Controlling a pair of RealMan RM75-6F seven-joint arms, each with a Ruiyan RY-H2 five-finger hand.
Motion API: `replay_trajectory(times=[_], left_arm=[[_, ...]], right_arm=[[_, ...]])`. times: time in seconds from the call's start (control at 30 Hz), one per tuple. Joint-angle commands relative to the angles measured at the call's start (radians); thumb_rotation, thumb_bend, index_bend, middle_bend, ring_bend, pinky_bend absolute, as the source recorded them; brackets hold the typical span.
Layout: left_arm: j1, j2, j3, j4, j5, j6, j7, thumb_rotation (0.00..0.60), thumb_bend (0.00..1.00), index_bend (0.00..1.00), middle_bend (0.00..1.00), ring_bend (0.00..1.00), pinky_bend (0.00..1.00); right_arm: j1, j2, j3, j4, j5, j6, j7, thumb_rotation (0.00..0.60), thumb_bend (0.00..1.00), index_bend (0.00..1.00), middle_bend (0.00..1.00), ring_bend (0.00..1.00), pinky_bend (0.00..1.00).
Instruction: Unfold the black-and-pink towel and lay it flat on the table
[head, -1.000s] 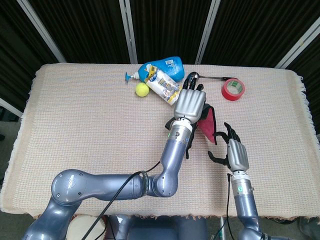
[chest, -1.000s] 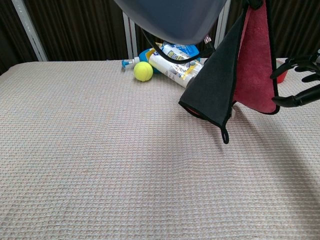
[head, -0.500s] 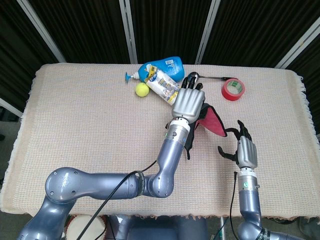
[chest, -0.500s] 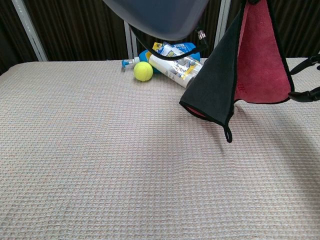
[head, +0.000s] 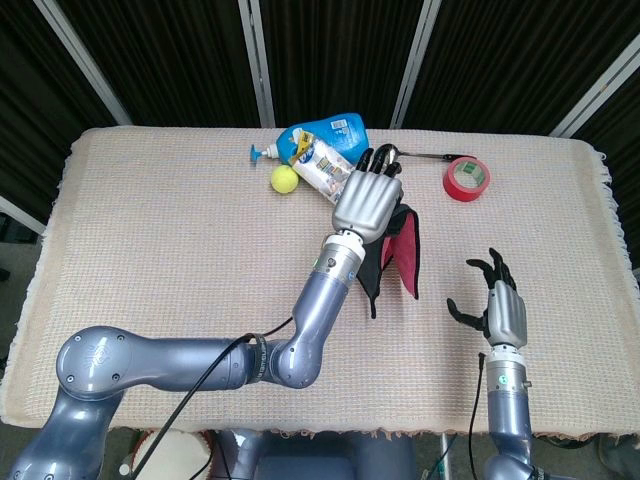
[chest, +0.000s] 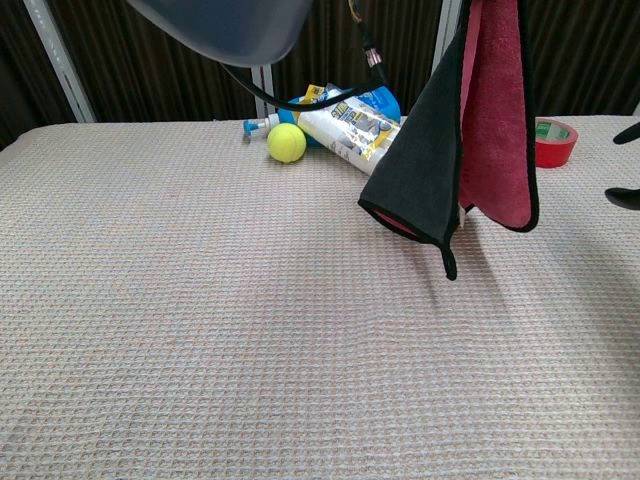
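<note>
My left hand (head: 368, 200) holds the black-and-pink towel (head: 398, 252) by its top, lifted above the table. In the chest view the towel (chest: 430, 160) hangs folded, black side to the left and pink side to the right, its lowest black corner close over the table. My right hand (head: 497, 308) hovers to the right of the towel with its fingers spread and nothing in them. It does not touch the cloth. Only its fingertips (chest: 626, 196) show at the right edge of the chest view.
A blue bottle (head: 328, 133), a white packet (head: 327, 170) and a yellow tennis ball (head: 284, 178) lie at the back behind the towel. A red tape roll (head: 466, 178) sits back right. A beige woven cloth (head: 180, 240) covers the table.
My right hand has let go of the pink corner and drawn away to the right. The towel has swung back and hangs folded. My left hand has shifted slightly left.
</note>
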Motion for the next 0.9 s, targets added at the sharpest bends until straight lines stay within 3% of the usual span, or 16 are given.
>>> replay_trajectory(times=[0.03,0.3,0.53,0.9], left_arm=[[0.007,0.009,0.009,-0.014,0.01,-0.002,-0.015,0.6,0.53,0.73,0.19,0.0,0.04],[-0.006,0.016,0.01,-0.033,-0.029,0.015,-0.007,0.6,0.53,0.73,0.19,0.0,0.04],[-0.021,0.009,0.012,-0.021,-0.048,0.027,-0.006,0.6,0.53,0.73,0.19,0.0,0.04],[-0.03,0.006,0.022,-0.017,-0.044,0.019,-0.021,0.6,0.53,0.73,0.19,0.0,0.04]], right_arm=[[-0.001,0.004,-0.004,-0.018,-0.003,0.001,-0.005,0.6,0.31,0.23,0.01,0.0,0.09],[0.006,-0.005,-0.014,-0.048,-0.006,0.002,-0.022,0.6,0.31,0.25,0.01,0.0,0.09],[0.025,-0.034,-0.016,-0.043,0.002,0.001,-0.044,0.6,0.31,0.38,0.04,0.01,0.09],[0.063,-0.094,0.008,0.024,0.059,-0.013,-0.073,0.6,0.31,0.39,0.06,0.02,0.09]])
